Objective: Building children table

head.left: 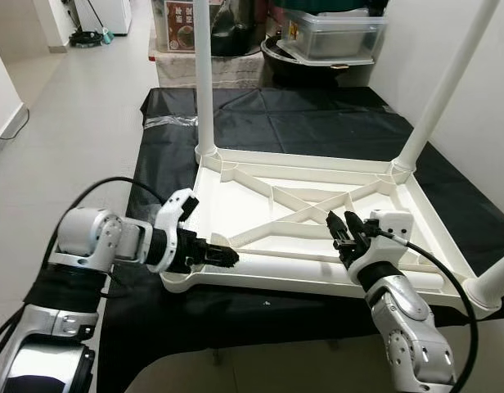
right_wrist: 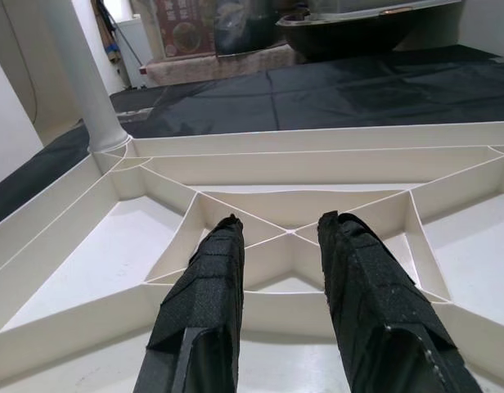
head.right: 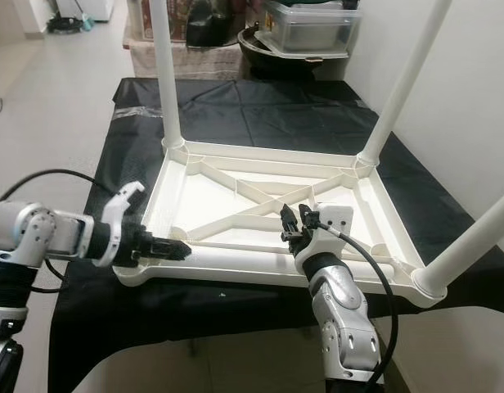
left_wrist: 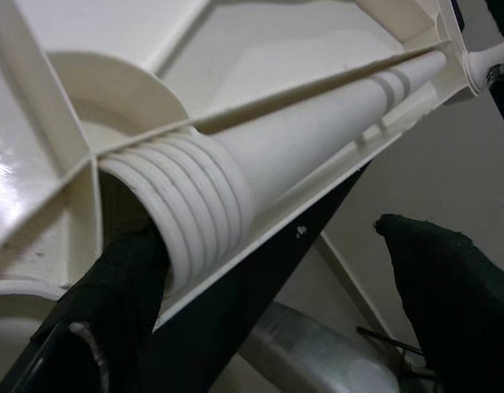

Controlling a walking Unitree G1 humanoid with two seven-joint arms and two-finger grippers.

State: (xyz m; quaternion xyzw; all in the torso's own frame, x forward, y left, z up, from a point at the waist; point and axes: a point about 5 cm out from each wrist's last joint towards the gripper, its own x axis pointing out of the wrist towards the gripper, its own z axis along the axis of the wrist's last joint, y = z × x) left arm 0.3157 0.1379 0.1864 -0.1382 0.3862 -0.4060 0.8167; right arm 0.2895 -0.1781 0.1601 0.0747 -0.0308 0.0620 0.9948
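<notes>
Across the middle of the head views, the upturned tabletop [head.left: 317,176] rests on black cloth [head.left: 268,119] with three legs already standing at its corners. Lower left of frame, my left gripper [head.left: 223,256] has its fingers [left_wrist: 113,286] open around the threaded end of the loose leg [head.left: 317,268], which lies along the near rim, right by the empty socket [left_wrist: 96,90]. My right gripper [head.left: 344,228], lower centre, hovers with fingers [right_wrist: 203,295] apart, grasping nothing. Risk now, I reckon: lifting the leg by one end lets the far tip drag, and cross-threading follows if it enters tilted.
</notes>
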